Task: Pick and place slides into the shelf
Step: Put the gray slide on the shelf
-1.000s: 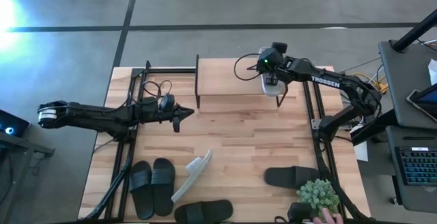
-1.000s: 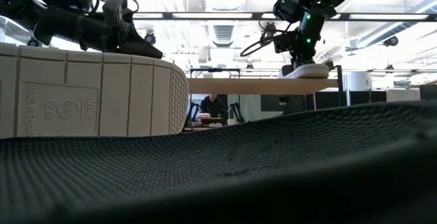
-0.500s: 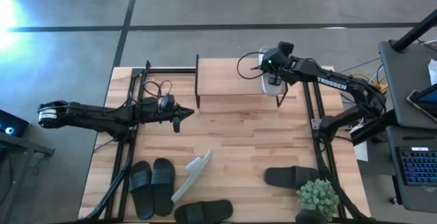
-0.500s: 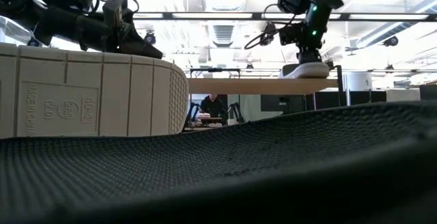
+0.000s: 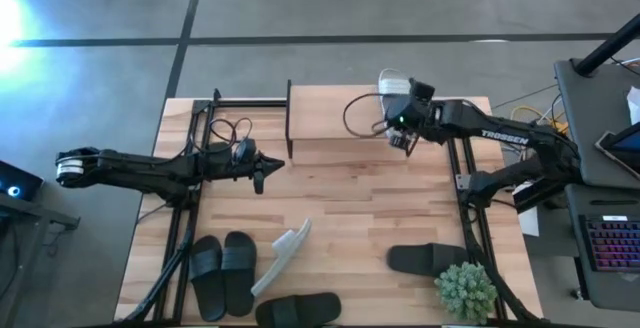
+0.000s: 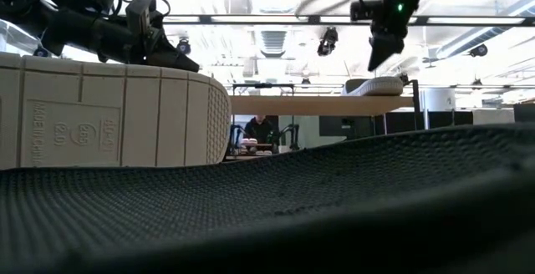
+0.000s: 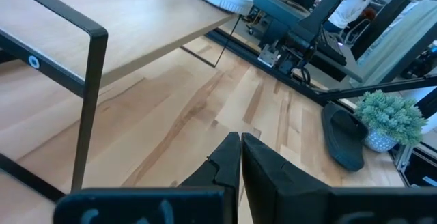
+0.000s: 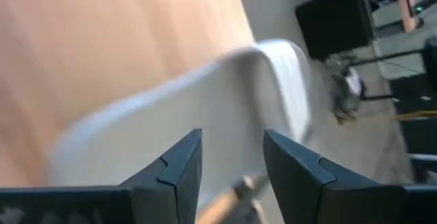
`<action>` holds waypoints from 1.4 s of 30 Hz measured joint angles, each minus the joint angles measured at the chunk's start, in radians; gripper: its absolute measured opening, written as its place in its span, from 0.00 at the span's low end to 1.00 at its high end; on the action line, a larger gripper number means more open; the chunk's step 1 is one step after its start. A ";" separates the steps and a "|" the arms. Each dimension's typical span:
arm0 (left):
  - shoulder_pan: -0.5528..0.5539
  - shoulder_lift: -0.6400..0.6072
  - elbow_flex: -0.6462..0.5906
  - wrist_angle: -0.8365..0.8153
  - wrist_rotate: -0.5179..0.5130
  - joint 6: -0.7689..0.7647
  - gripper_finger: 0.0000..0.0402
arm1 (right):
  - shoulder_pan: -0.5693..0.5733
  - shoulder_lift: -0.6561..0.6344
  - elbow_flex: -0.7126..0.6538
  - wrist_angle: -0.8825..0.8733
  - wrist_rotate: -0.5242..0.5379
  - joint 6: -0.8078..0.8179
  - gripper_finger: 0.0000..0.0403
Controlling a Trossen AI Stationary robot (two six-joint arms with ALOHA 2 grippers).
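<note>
High view showed the right gripper (image 5: 403,140), fingers apart, just above the white slide (image 5: 393,85) on the shelf (image 5: 330,118); left gripper (image 5: 260,171) closed.

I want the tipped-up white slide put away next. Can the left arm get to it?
Probably yes. The left gripper hangs shut over bare table, and the white slide leans on its edge just in front of it, with nothing between them.

The table (image 5: 350,208) bears the shelf (image 5: 335,118), black slides (image 5: 222,273) and a plant (image 5: 465,288).
</note>
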State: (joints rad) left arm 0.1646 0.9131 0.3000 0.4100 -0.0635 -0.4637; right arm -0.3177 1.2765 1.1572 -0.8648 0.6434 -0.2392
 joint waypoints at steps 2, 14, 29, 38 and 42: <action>0.000 0.001 0.000 -0.003 0.005 -0.001 0.00 | 0.066 -0.008 0.000 0.000 0.000 0.126 0.37; 0.001 0.033 0.000 -0.002 0.301 -0.028 0.00 | 0.410 0.028 0.000 0.011 -0.311 0.957 0.36; -0.109 0.133 0.251 -0.573 0.429 0.514 0.00 | 0.768 0.099 0.006 0.037 -0.313 1.486 0.36; -0.433 0.012 0.239 -0.755 0.111 0.402 0.00 | 0.903 0.100 0.028 0.016 -0.173 1.736 0.36; -0.583 -0.001 0.217 -0.734 -0.073 0.261 0.00 | 0.903 0.123 0.032 -0.021 -0.172 1.750 0.36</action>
State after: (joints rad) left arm -0.4183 0.9118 0.5171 -0.3244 -0.1366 -0.2031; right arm 0.5850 1.3995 1.1892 -0.8857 0.4711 1.5107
